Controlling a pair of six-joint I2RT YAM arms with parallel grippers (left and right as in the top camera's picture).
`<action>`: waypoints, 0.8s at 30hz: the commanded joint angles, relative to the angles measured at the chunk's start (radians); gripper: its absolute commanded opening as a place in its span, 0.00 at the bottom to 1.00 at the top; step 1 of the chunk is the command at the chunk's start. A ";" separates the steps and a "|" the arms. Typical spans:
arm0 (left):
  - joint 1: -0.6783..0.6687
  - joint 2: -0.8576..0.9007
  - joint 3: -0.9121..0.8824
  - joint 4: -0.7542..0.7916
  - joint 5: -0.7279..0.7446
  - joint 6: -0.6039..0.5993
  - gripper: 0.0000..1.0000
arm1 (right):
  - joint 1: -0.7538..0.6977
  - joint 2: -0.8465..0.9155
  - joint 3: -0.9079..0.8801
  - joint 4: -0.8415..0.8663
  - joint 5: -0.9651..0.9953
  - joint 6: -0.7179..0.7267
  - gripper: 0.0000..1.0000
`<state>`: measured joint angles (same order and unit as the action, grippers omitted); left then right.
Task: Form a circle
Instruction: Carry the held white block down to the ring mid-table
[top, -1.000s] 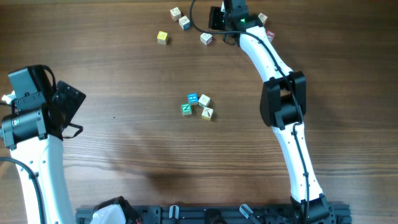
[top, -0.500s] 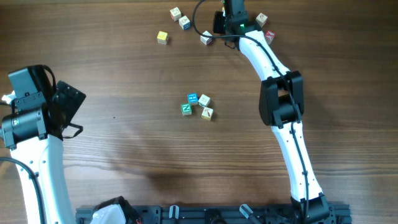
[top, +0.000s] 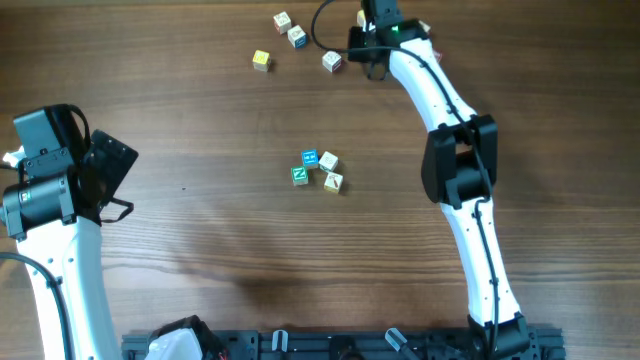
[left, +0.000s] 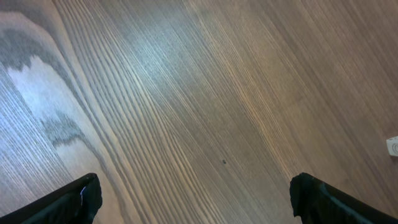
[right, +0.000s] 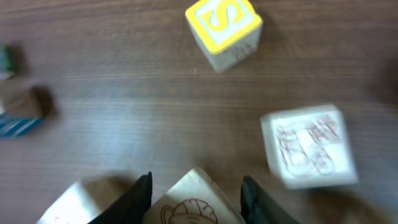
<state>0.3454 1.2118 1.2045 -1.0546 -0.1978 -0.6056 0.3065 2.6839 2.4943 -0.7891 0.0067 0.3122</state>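
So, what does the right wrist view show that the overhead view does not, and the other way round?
Only the right wrist view: a cream cube with a red drawing, clamped in the right gripper, and the letter S on a yellow-faced cube.
Only the overhead view: the circle, four cubes close together mid-table, the left gripper far from it, and both whole arms.
Both: the wooden table and loose cubes. The yellow-faced one is probably the same cube in both views.
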 joint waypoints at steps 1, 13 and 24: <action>0.007 0.002 0.007 0.002 -0.013 -0.012 1.00 | 0.000 -0.225 0.002 -0.118 -0.011 0.002 0.24; 0.007 0.002 0.007 0.002 -0.013 -0.012 1.00 | 0.010 -0.616 0.002 -0.368 -0.045 0.004 0.22; 0.007 0.002 0.007 0.002 -0.013 -0.012 1.00 | 0.010 -0.636 0.002 -0.422 -0.346 0.002 0.22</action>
<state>0.3454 1.2118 1.2045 -1.0546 -0.1978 -0.6056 0.3115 2.0624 2.4912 -1.1793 -0.1928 0.3126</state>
